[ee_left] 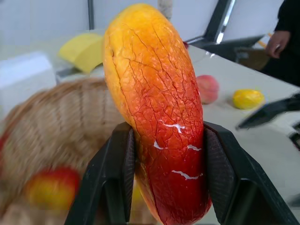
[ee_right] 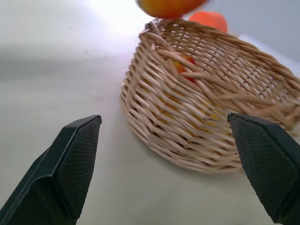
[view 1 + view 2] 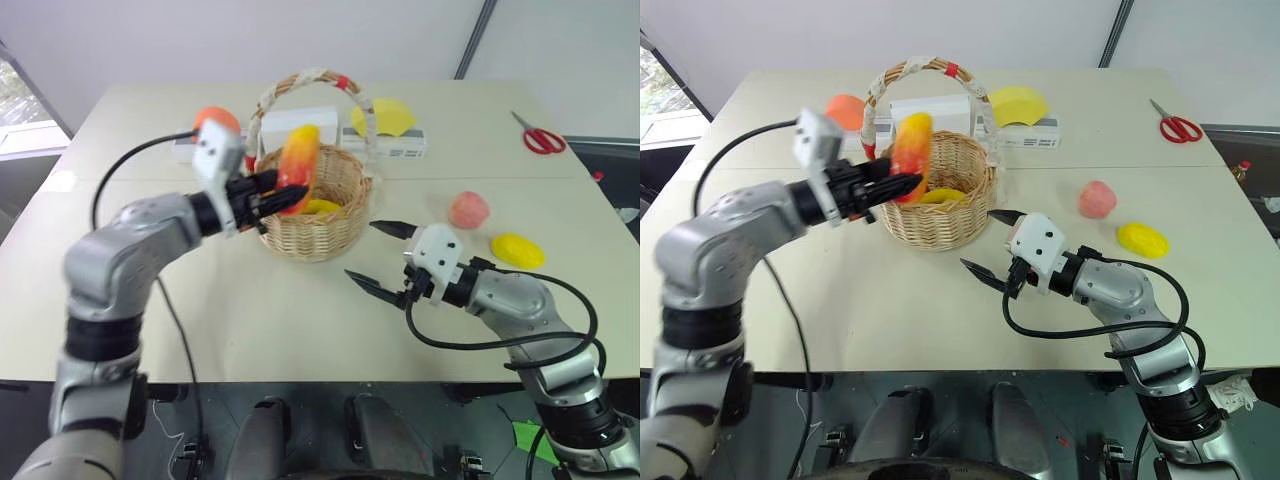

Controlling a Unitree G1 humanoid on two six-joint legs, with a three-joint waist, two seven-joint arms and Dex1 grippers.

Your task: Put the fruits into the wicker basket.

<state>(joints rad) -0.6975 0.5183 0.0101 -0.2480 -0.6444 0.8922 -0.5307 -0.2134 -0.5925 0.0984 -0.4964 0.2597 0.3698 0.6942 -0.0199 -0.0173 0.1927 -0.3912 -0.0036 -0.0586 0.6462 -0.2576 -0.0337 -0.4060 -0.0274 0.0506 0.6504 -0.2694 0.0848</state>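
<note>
Cream tabletop (image 3: 250, 330) fills my head view, white walls behind it. My left gripper (image 3: 283, 197) is clamped on the elongated red-and-yellow toy mango (image 3: 298, 166), held upright above the near-left rim of the round tan wicker basket (image 3: 325, 225), whose arched handle is wrapped in white with red bands. I see something yellow already lying inside the basket. My right gripper (image 3: 378, 259) hangs just right of the basket with its jaws spread wide, gripping nothing. Farther right on the table lie the round pink peach (image 3: 468, 209) and the yellow oval lemon (image 3: 517, 250), close together. Red-handled scissors (image 3: 541, 137) rest near the far right corner.
</note>
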